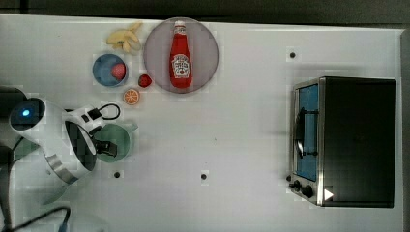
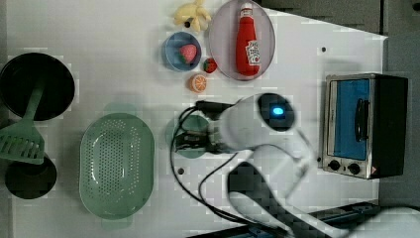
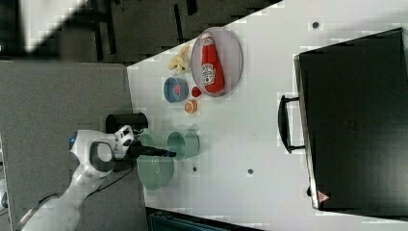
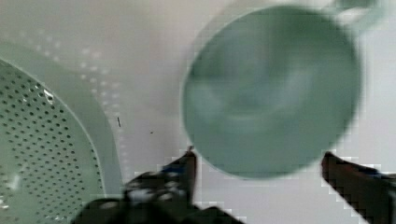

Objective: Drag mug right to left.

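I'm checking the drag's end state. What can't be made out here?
- Mug, top view: its left part is hidden by the arm.
- Claw, wrist view: one finger cut by the picture's edge.
- Colander, right view: partly behind the arm.
- Oven knob markings, top view: too small.

mug (image 1: 121,138): upright, top view's left, below orange slice (image 1: 131,96) | gripper (image 1: 107,146): over mug rim | ketchup bottle (image 1: 181,55): lying on plate (image 1: 208,48)

**Bright table, soft shadows, a blurred close-up**

Even overhead light washes the white table (image 1: 241,125) nearly to glare, leaving faint shadows. Blocky compression speckles the three scene views. In the wrist view, the mug (image 4: 271,88) appears blurred and soft-edged.
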You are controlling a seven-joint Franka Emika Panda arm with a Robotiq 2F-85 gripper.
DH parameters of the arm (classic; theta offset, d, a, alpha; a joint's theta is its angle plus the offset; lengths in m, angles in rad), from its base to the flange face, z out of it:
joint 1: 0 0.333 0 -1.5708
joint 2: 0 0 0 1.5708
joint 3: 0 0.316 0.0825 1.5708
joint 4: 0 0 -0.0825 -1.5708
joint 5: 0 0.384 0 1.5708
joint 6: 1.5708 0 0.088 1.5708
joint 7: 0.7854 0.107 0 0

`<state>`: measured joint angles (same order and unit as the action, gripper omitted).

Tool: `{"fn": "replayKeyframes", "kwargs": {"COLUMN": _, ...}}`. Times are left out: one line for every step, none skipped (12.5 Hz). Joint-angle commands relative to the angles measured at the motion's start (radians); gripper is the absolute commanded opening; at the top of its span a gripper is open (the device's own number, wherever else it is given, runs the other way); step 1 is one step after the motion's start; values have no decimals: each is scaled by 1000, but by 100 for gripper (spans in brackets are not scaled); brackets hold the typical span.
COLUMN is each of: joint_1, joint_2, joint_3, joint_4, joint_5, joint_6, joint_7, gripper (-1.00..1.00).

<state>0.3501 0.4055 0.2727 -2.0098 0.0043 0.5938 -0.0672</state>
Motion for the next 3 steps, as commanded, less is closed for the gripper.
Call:
{"fn": "replayKeyframes", "kwargs": {"joint_1": -70, "joint_2": -243, "joint_3": -49, "joint_4": 45, "joint_5": -3, "joint_6": 11, "joint_7": 47, "gripper": 100}}
{"fn": "replayKeyframes", "kwargs": {"joint_1": -85, "joint_2": -307, "joint_3": -86, "joint_4": 46, "joint_5": -3, "joint_6": -5, "joint_7": 47, "gripper": 100}}
{"fn": "replayKeyframes", "kwargs": {"joint_1": -101, "joint_2": -367, "joint_3": -131, "joint_4": 50, "joint_5": -3, "joint_6": -39, "joint_7": 47, "gripper": 100}}
